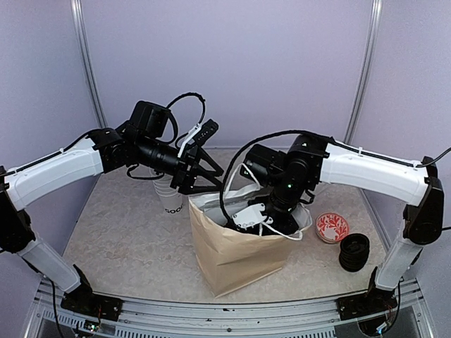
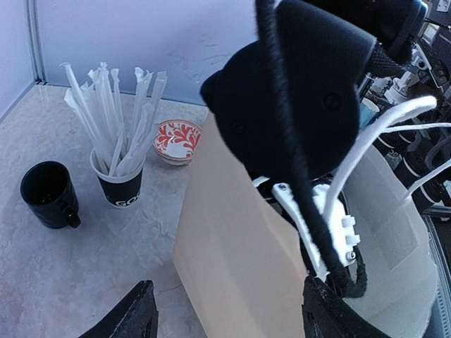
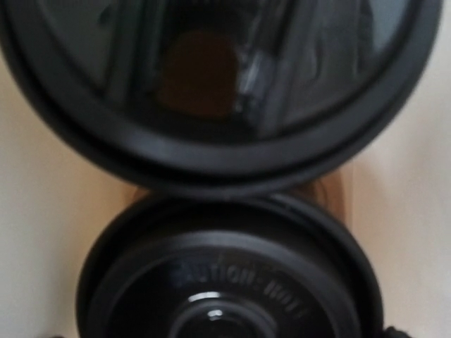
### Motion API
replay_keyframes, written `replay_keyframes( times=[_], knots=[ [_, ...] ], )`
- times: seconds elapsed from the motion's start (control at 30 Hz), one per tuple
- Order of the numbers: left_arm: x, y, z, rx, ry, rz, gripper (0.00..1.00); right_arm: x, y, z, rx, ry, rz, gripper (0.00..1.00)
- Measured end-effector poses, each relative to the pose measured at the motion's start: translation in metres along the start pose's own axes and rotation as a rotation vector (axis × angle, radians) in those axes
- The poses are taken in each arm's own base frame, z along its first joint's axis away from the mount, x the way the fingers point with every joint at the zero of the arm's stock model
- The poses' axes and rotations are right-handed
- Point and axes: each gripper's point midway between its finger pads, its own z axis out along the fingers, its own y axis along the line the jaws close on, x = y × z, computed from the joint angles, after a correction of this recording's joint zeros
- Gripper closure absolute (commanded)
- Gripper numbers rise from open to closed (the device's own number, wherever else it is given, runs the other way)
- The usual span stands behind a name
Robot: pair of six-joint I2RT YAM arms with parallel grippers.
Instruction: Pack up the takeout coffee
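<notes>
Only the blurred black lids of the takeout coffee (image 3: 229, 285) showed, two side by side with the upper one cut off, down in the paper bag (image 1: 232, 257) mid-counter toward the near edge, where the right gripper (image 1: 276, 220) was buried, its jaws impossible to tell, while the left gripper (image 1: 210, 151) hung partly open at the bag's far-left corner.

- The tabletop (image 1: 127, 232) is pale and speckled.
- A brown paper bag (image 1: 236, 257) stands in the middle.
- A little red bowl (image 1: 332, 227) and a black cup (image 1: 354, 251) sit right of the bag.
- A white cup (image 1: 169, 201) with black letters stands left of it.
- A cup of white sticks (image 2: 118, 186) stands near the bowl.
</notes>
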Motion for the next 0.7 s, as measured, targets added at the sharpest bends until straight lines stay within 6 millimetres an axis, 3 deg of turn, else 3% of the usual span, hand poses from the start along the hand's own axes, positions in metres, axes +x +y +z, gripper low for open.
replay_keyframes(
  times=[0.23,0.5,0.7],
  knots=[
    [-0.001,-0.003,0.001,0.010,-0.002,0.009,0.31,0.000,0.000,0.004,-0.008,0.007,0.008,0.18],
    [0.001,-0.004,-0.001,0.007,0.000,0.011,0.31,-0.002,-0.002,0.004,-0.005,0.004,0.009,0.02],
    [-0.001,-0.013,0.002,0.041,-0.003,0.026,0.32,-0.008,-0.004,-0.003,-0.002,-0.021,0.001,0.17]
  ],
)
